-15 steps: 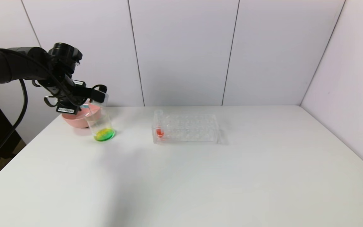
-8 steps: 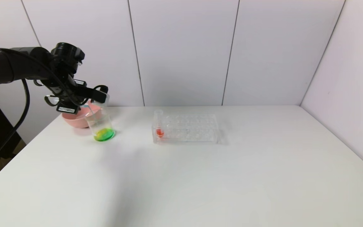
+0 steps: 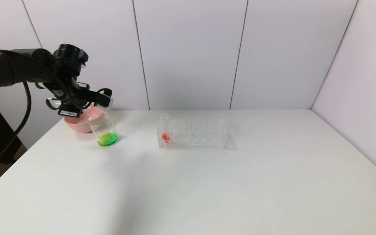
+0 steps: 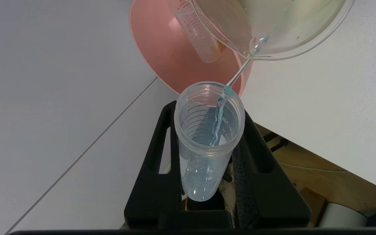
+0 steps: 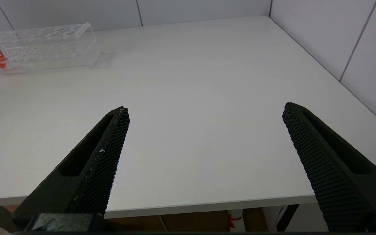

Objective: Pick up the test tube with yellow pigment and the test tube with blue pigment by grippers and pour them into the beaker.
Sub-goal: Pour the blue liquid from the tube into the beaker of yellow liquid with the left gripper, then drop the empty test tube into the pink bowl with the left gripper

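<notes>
My left gripper (image 3: 104,98) is shut on the test tube with blue pigment (image 4: 204,156) and holds it tilted, mouth down, over the beaker (image 3: 104,129). A thin blue thread runs from the tube's mouth to the beaker's rim (image 4: 256,52). The tube is nearly empty. The beaker stands on the table at the back left and holds green and yellow liquid. A second clear tube (image 4: 197,36), with a faint yellowish trace at its tip, lies in the pink bowl (image 4: 162,49). My right gripper (image 5: 205,109) is open and empty at the table's near edge.
The pink bowl (image 3: 77,125) sits right behind the beaker at the table's back left corner. A clear rectangular rack (image 3: 196,132) stands mid-table with a red-liquid tube (image 3: 165,130) in its left end; both also show in the right wrist view (image 5: 44,49).
My left gripper has held still with the tube. The tube's mouth still stands over the beaker's rim.
</notes>
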